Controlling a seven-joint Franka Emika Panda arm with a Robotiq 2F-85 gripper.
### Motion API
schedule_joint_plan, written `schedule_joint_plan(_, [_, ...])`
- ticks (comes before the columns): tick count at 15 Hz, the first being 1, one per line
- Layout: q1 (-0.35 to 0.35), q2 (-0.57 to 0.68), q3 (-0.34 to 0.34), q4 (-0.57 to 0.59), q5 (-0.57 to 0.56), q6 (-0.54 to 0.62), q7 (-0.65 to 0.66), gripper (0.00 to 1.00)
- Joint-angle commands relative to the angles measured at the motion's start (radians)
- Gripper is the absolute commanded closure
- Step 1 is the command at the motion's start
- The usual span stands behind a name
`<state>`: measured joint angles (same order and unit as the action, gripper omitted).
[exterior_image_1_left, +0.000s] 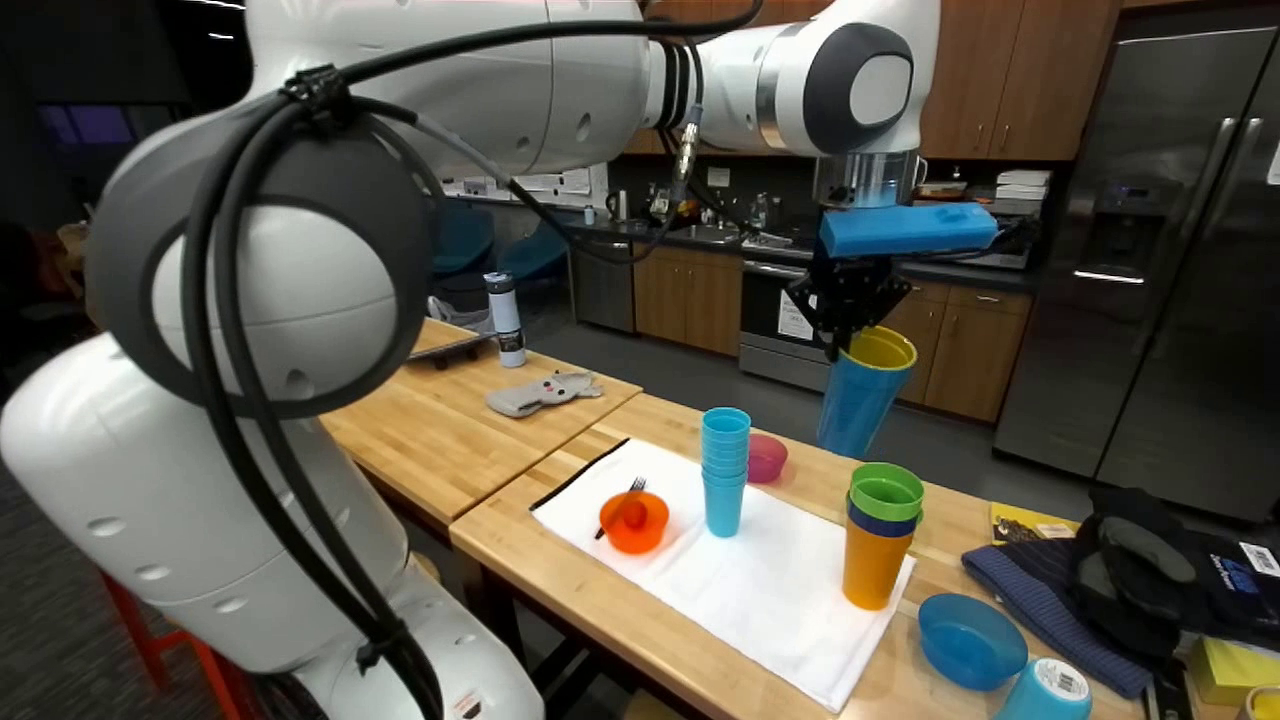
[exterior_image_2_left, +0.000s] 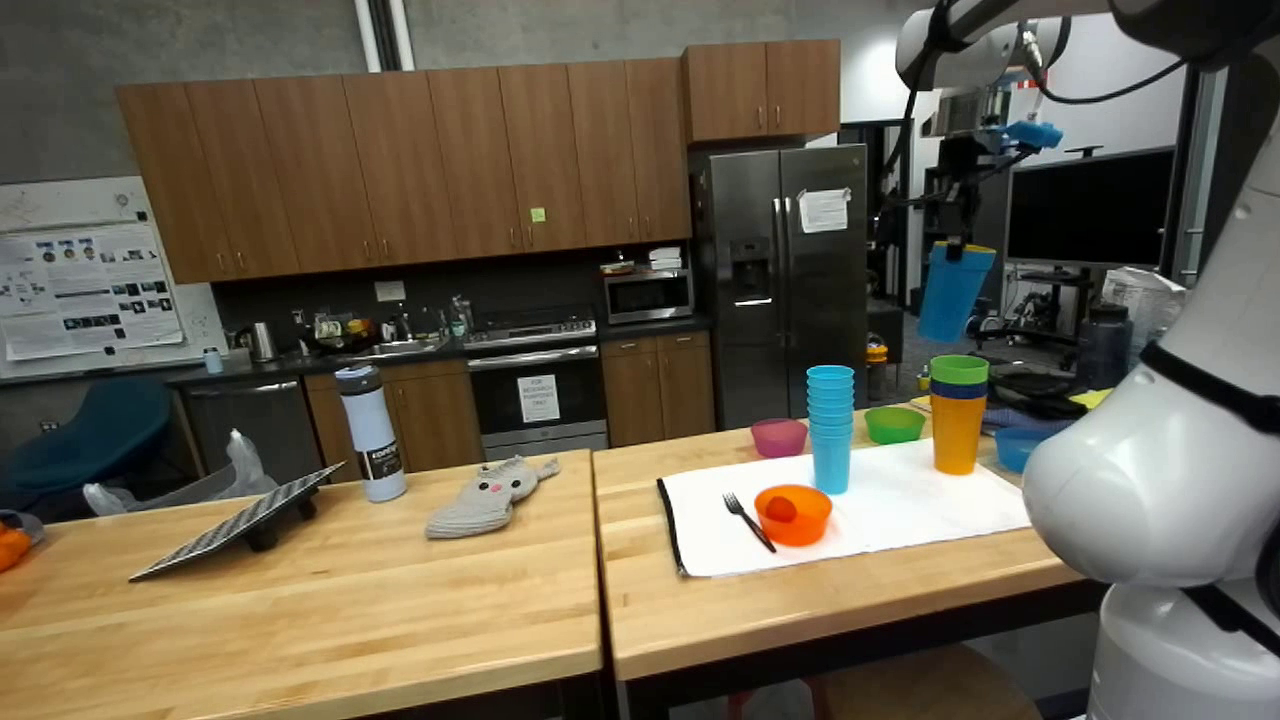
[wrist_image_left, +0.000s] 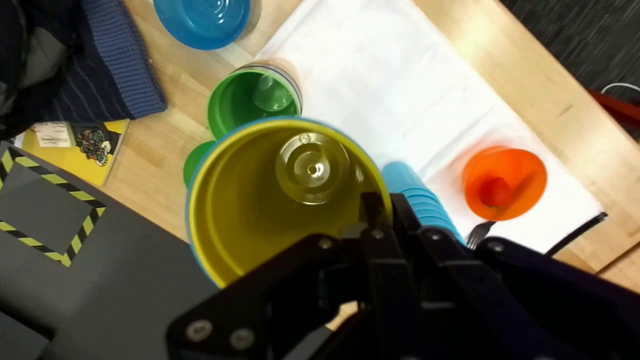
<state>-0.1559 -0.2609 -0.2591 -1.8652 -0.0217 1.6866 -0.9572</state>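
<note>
My gripper (exterior_image_1_left: 838, 345) is shut on the rim of a blue cup with a yellow inside (exterior_image_1_left: 866, 405). One fingertip is inside the cup and one outside, as the wrist view (wrist_image_left: 391, 210) shows. The cup (exterior_image_2_left: 955, 295) hangs slightly tilted in the air. Below it, an upright stack with green, dark blue and orange cups (exterior_image_1_left: 876, 560) stands on a white cloth (exterior_image_1_left: 740, 600). A tall stack of light-blue cups (exterior_image_1_left: 724, 490) stands on the same cloth. An orange bowl (exterior_image_2_left: 800, 530) with a red round thing inside sits nearby, with a black fork (exterior_image_2_left: 750, 524) at it.
A pink bowl (exterior_image_2_left: 779, 437), a green bowl (exterior_image_2_left: 894, 425) and a blue bowl (exterior_image_1_left: 970, 640) are on the table around the cloth. Dark clothing (exterior_image_1_left: 1060, 590) lies at one end. A grey knitted toy (exterior_image_2_left: 490, 497) and a bottle (exterior_image_2_left: 370, 435) are on the adjoining table.
</note>
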Motion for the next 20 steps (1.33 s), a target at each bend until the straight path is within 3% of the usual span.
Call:
schedule_joint_plan(1, [0.014,-0.007,-0.006,0.058,0.01,-0.111,-0.033,0.98])
schedule_joint_plan(11, [0.052,0.014,0.038,-0.025,-0.049,-0.206,-0.093,0.98])
schedule_joint_plan(17, [0.062,0.007,0.067,-0.141,-0.101,-0.136,-0.076,0.98])
schedule_joint_plan(20, [0.065,-0.009,0.084,-0.214,-0.166,-0.027,-0.056,0.98])
